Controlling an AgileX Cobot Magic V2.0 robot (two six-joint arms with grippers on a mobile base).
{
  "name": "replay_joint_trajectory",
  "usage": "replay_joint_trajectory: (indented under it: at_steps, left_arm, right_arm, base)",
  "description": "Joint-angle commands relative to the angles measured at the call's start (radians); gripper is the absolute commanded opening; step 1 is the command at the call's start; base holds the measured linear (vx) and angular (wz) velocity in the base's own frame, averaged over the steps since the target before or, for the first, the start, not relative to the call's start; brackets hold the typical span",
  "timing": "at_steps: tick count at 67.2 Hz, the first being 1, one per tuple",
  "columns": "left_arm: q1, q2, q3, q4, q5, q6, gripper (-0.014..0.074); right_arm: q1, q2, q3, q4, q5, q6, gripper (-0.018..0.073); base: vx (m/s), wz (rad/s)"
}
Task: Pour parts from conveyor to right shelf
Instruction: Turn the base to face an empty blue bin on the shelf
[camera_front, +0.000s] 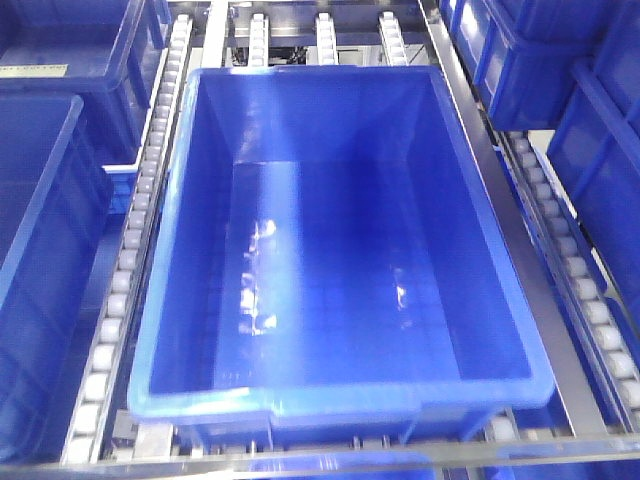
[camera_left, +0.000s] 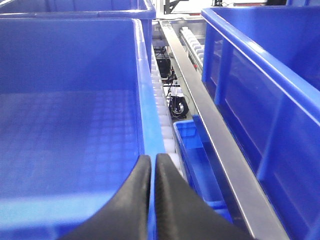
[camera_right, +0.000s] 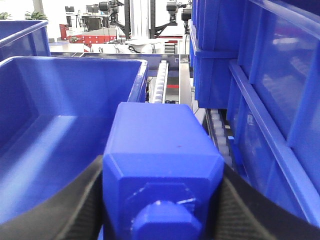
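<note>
Crates of blue plastic fill the right shelf (camera_front: 500, 200) in the front view. At the left, neighbouring crates (camera_front: 40, 250) border a lane of small white rollers (camera_front: 130, 250). In the middle sits one large open crate (camera_front: 340, 290) with a glossy inner floor. To the right of it, past a steel rail, more blue crates (camera_front: 600, 150) stand along another roller lane.

In the left wrist view the left end effector (camera_left: 152, 159) is narrow: its two black fingers (camera_left: 135, 200) lie almost together, only a thin slit between them, holding nothing that can be made out. It lies in line with the right rim of a crate (camera_left: 65, 125), with a steel rail (camera_left: 200, 100) and a further crate (camera_left: 260, 100) to the right.

In the right wrist view the right end effector (camera_right: 162, 175) grips the blue block (camera_right: 155, 145) between its dark fingers (camera_right: 240, 210), the round stud facing the camera. The block hangs by the right rim of an open crate (camera_right: 60, 100); rollers (camera_right: 160, 82) run beyond it, and stacked crates (camera_right: 270, 100) stand to the right.
</note>
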Motion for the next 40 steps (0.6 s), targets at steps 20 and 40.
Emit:
replay_joint_trajectory:
  at_steps: [20,40]
  left_arm:
    - [-0.005,-0.004,-0.019,-0.001,-0.071,-0.007,-0.0006]
    - [-0.005,-0.004,-0.019,-0.001,-0.071,-0.007,-0.0006]
  right_arm:
    - [0.0,0.015,-0.025,0.001,-0.078,-0.005,-0.0005]
    - [0.0,0.015,-0.025,0.001,-0.078,-0.005,-0.0005]
  base:
    - [0.1,0.01]
    - [0.07,0.0]
